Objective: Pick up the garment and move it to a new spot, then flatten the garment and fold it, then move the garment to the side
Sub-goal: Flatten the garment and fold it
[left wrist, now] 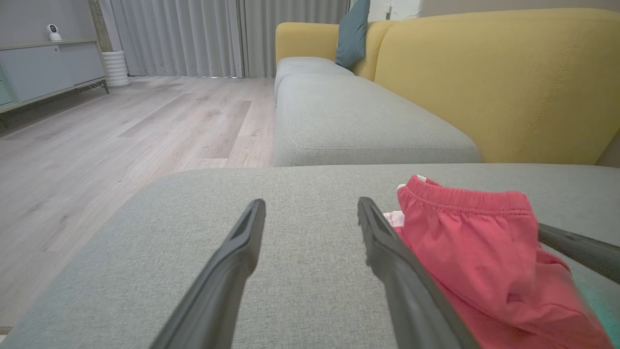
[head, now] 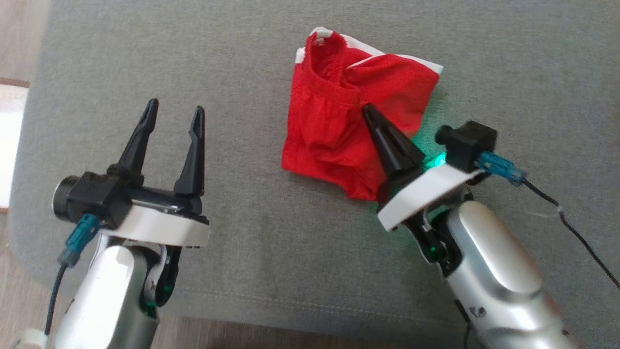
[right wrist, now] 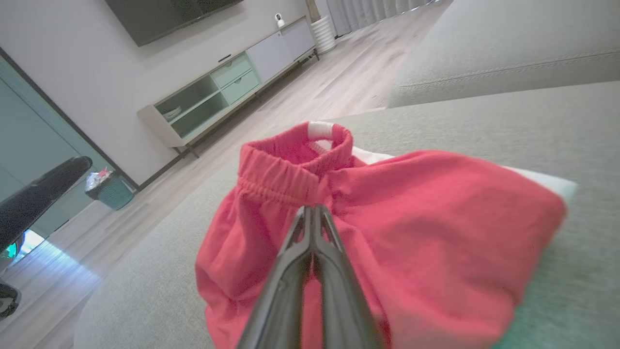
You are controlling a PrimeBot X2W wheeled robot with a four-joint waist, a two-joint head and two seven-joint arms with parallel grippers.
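Item: crumpled red cloth shorts, white-trimmed [head: 339, 131] | Place: grey fabric sofa cushion [head: 271, 252], well inside near edge | Handling: likely light, limp; hold elastic waistband | right gripper [head: 369, 108]: closed, pinching cloth | left gripper [head: 175, 110]: wide, empty

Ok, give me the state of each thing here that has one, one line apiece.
red garment, crumpled in a heap on the grey cushion, not yet flattened or folded.
right gripper, shut, tips pinching the cloth below its waistband.
left gripper, open, empty, apart from the cloth.
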